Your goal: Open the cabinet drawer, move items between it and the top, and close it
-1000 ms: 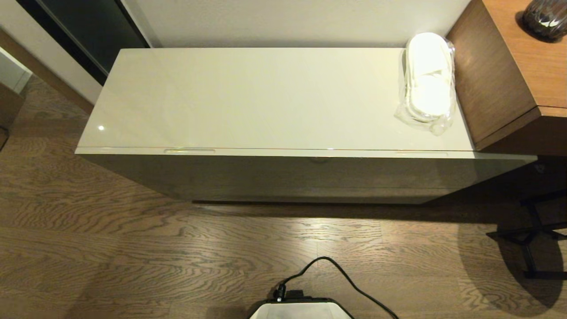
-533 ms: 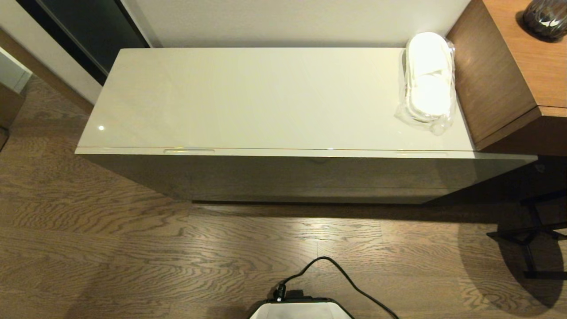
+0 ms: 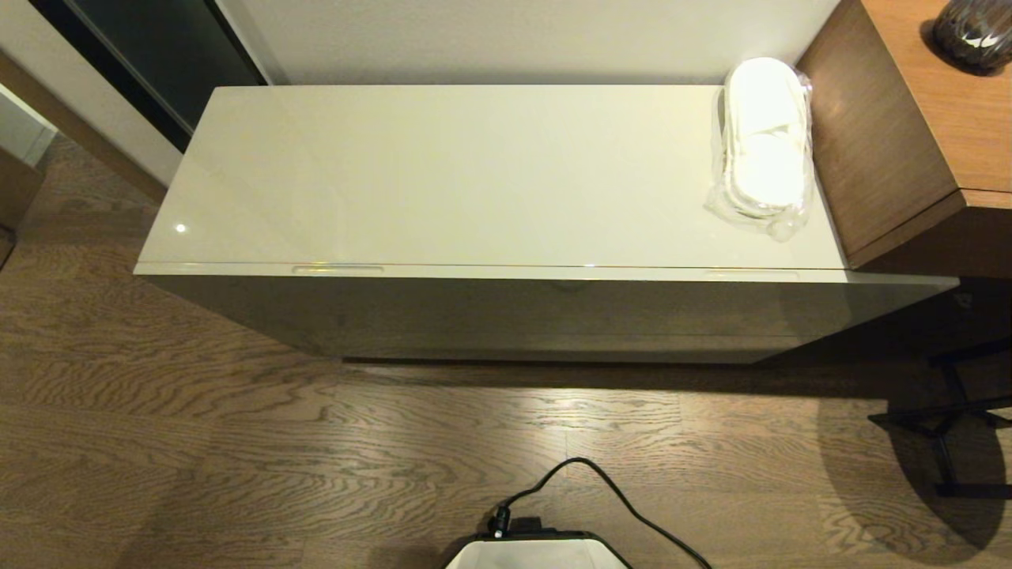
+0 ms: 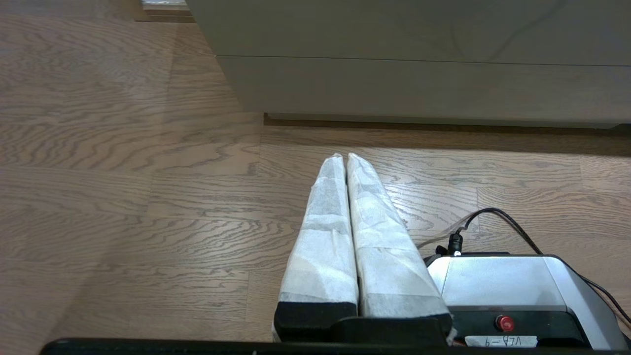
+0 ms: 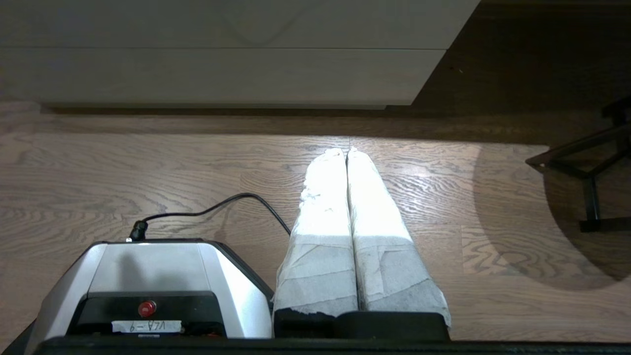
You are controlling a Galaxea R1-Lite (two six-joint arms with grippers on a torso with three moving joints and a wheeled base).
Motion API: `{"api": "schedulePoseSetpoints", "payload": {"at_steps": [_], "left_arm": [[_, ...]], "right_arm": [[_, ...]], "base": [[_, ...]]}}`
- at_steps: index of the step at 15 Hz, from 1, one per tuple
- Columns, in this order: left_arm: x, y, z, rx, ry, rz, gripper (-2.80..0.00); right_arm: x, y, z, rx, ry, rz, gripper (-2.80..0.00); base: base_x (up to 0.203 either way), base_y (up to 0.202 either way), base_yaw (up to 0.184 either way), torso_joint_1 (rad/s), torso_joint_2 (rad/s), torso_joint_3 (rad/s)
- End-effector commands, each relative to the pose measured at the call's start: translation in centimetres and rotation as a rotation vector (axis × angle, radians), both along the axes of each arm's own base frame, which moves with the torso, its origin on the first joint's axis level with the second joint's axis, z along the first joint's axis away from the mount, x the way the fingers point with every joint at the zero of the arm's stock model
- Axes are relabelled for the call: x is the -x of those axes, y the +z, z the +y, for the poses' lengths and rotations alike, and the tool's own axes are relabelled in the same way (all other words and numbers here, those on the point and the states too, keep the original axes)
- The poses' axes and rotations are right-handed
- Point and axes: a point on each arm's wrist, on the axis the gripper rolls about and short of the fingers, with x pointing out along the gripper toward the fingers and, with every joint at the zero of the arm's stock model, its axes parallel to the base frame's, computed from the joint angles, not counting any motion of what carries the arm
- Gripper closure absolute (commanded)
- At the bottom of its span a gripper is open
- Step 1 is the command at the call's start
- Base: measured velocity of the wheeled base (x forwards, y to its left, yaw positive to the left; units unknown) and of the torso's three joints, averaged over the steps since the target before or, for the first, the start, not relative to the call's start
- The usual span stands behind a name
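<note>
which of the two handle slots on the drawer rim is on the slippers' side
The right handle slot, just below the wrapped slippers at the cabinet's desk end. The left handle slot sits far along the rim.

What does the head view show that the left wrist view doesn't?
Only the head view shows the top, the wrapped slippers at its right end, the drawer shut, and the brown desk. Only the left wrist view shows the left gripper, shut and low over the floor. Both show the cabinet front, the wood floor and the robot's base with its black cable.
</note>
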Motion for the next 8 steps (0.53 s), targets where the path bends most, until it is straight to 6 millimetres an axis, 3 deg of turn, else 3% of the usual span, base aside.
{"api": "schedulePoseSetpoints", "payload": {"at_steps": [1,8], "left_arm": [[-0.01,0.00,0.00,0.000,0.001,0.002,0.00],[0.00,-0.01,0.00,-0.001,0.001,0.000,0.00]], "right_arm": [[-0.04,0.00,0.00,-0.007,0.000,0.002,0.00],[-0.05,-0.02,0.00,-0.006,0.001,0.005,0.00]], "base": [[0.000,0.000,0.000,0.000,0.00,0.000],[0.000,0.000,0.000,0.000,0.00,0.000]]}}
